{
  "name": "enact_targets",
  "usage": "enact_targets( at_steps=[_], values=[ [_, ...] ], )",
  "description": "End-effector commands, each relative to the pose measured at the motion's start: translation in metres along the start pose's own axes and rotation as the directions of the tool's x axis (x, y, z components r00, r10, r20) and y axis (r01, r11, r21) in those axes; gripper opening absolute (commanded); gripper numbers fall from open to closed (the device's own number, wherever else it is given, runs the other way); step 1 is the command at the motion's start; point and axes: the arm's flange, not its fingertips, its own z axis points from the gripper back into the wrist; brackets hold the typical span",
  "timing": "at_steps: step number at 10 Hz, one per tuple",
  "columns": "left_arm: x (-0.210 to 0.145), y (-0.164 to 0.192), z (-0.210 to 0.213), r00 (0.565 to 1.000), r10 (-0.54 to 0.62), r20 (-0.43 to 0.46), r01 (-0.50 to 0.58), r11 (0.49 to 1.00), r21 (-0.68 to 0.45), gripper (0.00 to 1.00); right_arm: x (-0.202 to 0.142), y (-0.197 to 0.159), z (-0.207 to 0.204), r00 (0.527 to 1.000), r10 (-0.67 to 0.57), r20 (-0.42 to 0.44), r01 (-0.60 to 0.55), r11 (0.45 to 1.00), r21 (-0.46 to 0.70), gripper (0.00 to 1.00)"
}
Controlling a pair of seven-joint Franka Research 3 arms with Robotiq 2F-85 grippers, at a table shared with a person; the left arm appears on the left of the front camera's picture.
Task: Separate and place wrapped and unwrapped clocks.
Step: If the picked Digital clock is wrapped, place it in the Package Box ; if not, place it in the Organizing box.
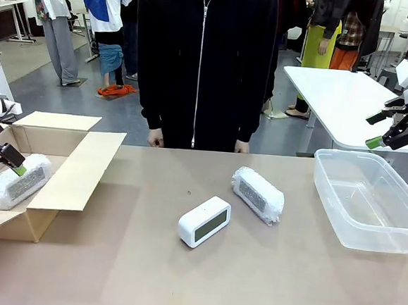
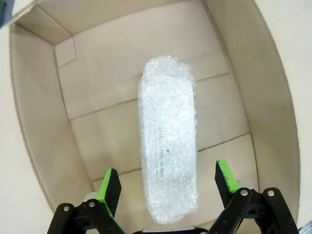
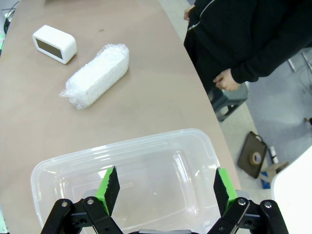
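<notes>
A bubble-wrapped clock (image 1: 18, 181) (image 2: 168, 146) lies on the floor of the cardboard box (image 1: 75, 178) (image 2: 92, 73) at the table's left. My left gripper (image 1: 9, 160) (image 2: 168, 187) hangs open over its near end, green pads on either side and clear of the wrap. A second wrapped clock (image 1: 258, 194) (image 3: 96, 74) lies on the table right of centre. The bare white clock (image 1: 204, 221) (image 3: 54, 44) with its dark screen stands beside it, near the middle. My right gripper (image 1: 377, 129) (image 3: 164, 187) is open and holds nothing, raised above the clear plastic tub (image 1: 389, 230) (image 3: 53, 165).
A person in a black zip jacket (image 1: 200, 60) stands at the far edge, hands (image 1: 155, 139) hanging by the table. The box flaps (image 1: 54, 120) lie spread outward. A white table (image 1: 343, 93) stands behind at the right.
</notes>
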Motion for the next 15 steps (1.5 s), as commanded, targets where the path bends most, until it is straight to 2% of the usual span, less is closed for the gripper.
enact_targets(
  at_steps=[1,4,7,15],
  values=[
    [-0.001,-0.003,0.029,0.999,-0.031,0.012,0.030,0.999,0.023,1.00,0.000,0.000,0.000,1.000,0.010,0.002,-0.010,1.000,0.003,1.00],
    [0.001,-0.018,0.064,0.997,-0.071,0.015,0.070,0.997,0.042,1.00,0.000,0.000,0.000,1.000,0.010,0.002,-0.010,1.000,0.003,1.00],
    [0.005,-0.034,0.079,0.996,-0.092,0.012,0.091,0.995,0.036,1.00,0.000,0.000,0.000,1.000,0.010,0.002,-0.010,1.000,0.003,1.00],
    [0.005,-0.034,0.078,0.994,-0.108,0.026,0.107,0.994,0.030,1.00,0.000,0.000,0.000,1.000,0.010,0.002,-0.010,1.000,0.003,1.00]
  ],
)
